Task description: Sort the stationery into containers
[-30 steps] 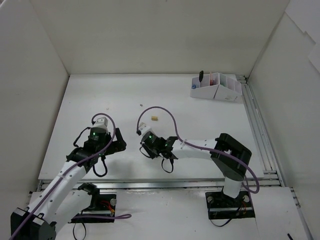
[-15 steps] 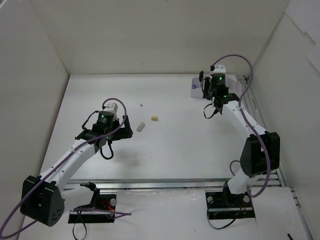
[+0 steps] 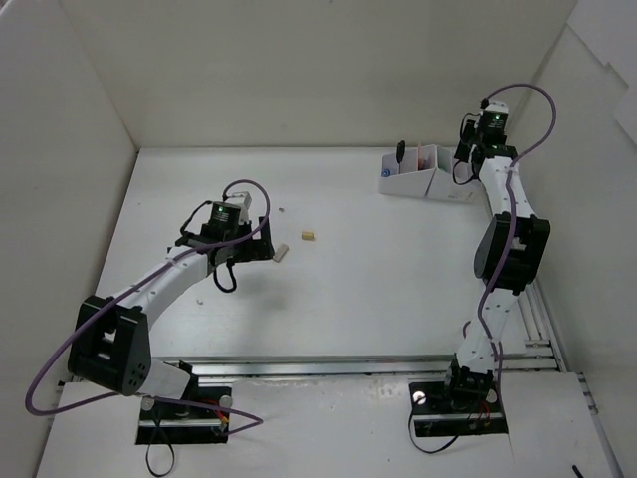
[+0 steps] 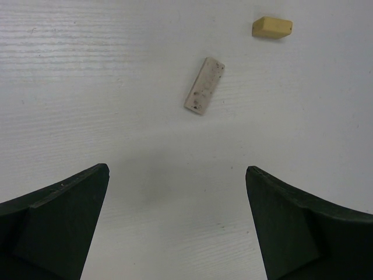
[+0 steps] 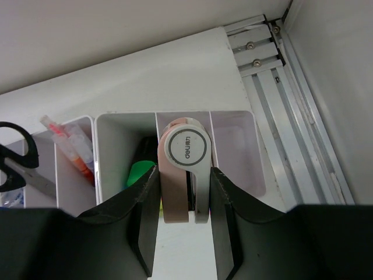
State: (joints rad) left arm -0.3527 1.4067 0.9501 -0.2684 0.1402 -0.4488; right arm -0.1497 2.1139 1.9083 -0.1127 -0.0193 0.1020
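Observation:
My left gripper [image 3: 263, 249] [image 4: 176, 169] is open and empty, low over the table. A speckled white eraser [image 3: 282, 252] [image 4: 204, 85] lies just ahead of its jaws, with a beige eraser [image 3: 308, 236] [image 4: 272, 27] beyond. My right gripper [image 3: 476, 149] [image 5: 183, 170] is shut on a pink-and-white item with a round "deli" cap [image 5: 186, 149]. It holds this above the white organiser [image 3: 428, 183] [image 5: 95, 151], over the divider beside the right end compartment. The organiser holds black-handled scissors [image 5: 17, 163], pink pens [image 5: 73, 146] and a green marker [image 5: 137, 172].
The organiser stands at the far right corner, next to metal rails [image 3: 508, 234] [image 5: 274, 76] along the right wall. A tiny scrap [image 3: 282, 210] lies behind the erasers. White walls enclose the table on three sides.
My right arm has swung from the table's middle out to the far right and now hovers over the organiser. My left arm has reached forward and right, up to the white eraser.

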